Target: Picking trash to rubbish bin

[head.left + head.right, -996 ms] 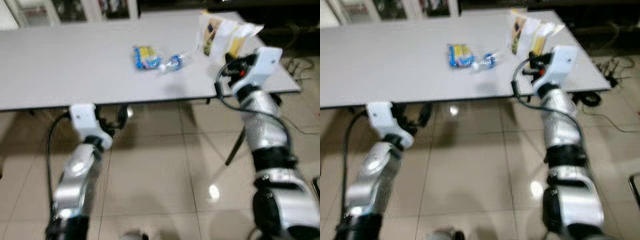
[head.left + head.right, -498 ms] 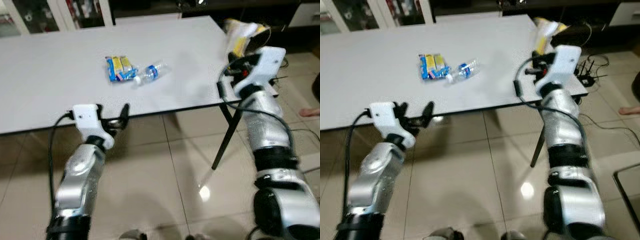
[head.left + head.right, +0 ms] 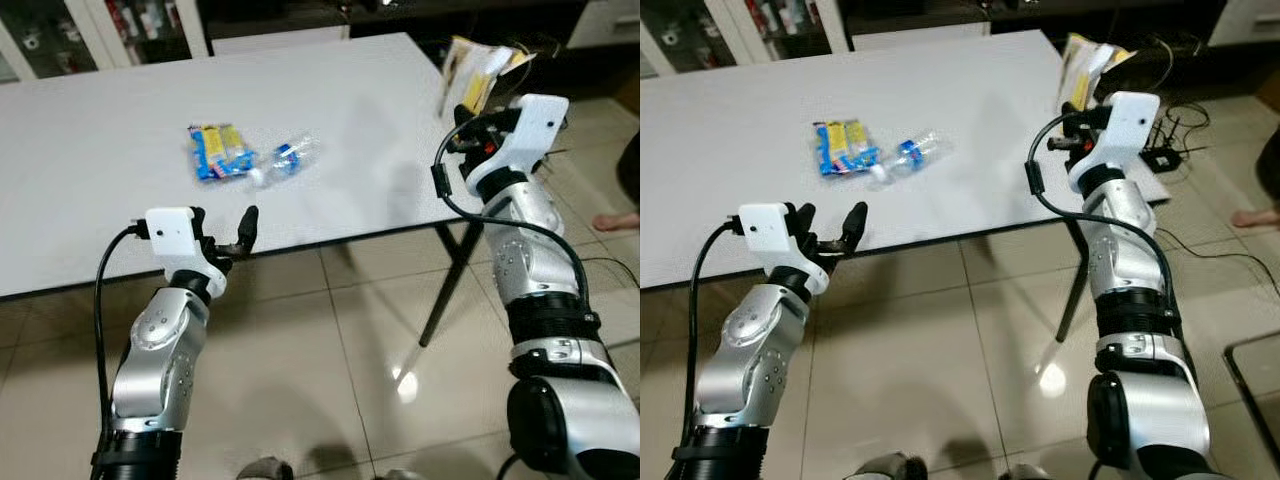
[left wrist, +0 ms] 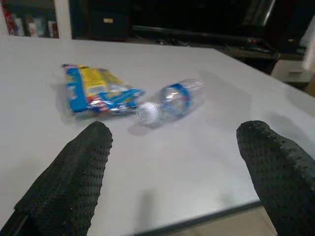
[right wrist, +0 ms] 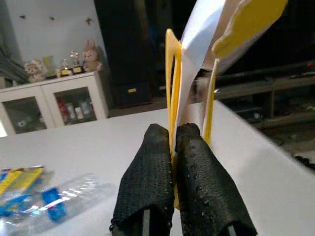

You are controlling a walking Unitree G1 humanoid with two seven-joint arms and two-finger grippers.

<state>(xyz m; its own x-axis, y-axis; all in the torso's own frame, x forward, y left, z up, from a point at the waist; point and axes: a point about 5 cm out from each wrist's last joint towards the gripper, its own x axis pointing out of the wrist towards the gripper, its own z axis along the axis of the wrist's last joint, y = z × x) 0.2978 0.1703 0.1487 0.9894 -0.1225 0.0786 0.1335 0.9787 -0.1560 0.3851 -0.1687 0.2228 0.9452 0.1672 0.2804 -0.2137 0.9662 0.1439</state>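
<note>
- Left gripper [image 3: 222, 232] sits right at the near edge of the white table [image 3: 90, 170], fingers spread wide with nothing between them, not touching anything as far as I can see.
- From the left wrist camera the two black fingers [image 4: 74, 182] frame the trash lying further in on the tabletop, well apart from them.
- Right gripper [image 5: 173, 142] is up at the table's right end, fingers pinched tight together on a yellow-and-white wrapper [image 3: 478, 72], which stands up above the fingertips, lifted off the surface.
- Floor under and in front of the table is glossy beige tile [image 3: 330, 380] with a light glare spot, and a dark slanted table leg [image 3: 452, 280] comes down on the right.
- Middle of the table: a blue-and-yellow snack packet [image 3: 216, 150] lying flat, and just beside it a crushed clear plastic bottle [image 3: 282, 160] with a blue label and white cap, on its side. The cap end looks like it's touching or nearly touching the packet.
- Off to the right past the table there are cables and a power strip [image 3: 1160, 158] on the floor.
- Far side of the room: white cabinets with glass doors [image 5: 54, 105], a few small figurines on top, and a dark unit next to them.
</note>
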